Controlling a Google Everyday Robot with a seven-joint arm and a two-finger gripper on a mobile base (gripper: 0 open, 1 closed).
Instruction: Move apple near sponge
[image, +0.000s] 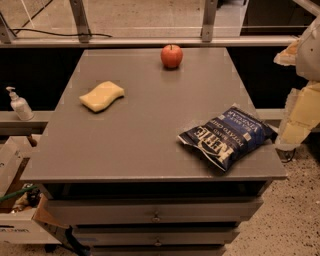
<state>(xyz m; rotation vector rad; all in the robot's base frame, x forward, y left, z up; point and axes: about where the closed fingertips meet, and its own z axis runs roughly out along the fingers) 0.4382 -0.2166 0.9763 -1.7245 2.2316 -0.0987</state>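
A small red apple (171, 56) stands upright near the far edge of the grey table (145, 145), a little right of the middle. A flat pale yellow sponge (102, 96) with wavy edges lies on the left part of the table, apart from the apple. My gripper (292, 125) hangs on the pale arm at the right edge of the view, beside the table's right side. It is far from both the apple and the sponge and holds nothing that I can see.
A dark blue chip bag (226, 136) lies at the table's front right corner, close to the arm. A white pump bottle (19, 104) stands on a ledge to the left. Cardboard boxes (15, 220) sit on the floor at the lower left. Drawers (155, 216) are below the tabletop.
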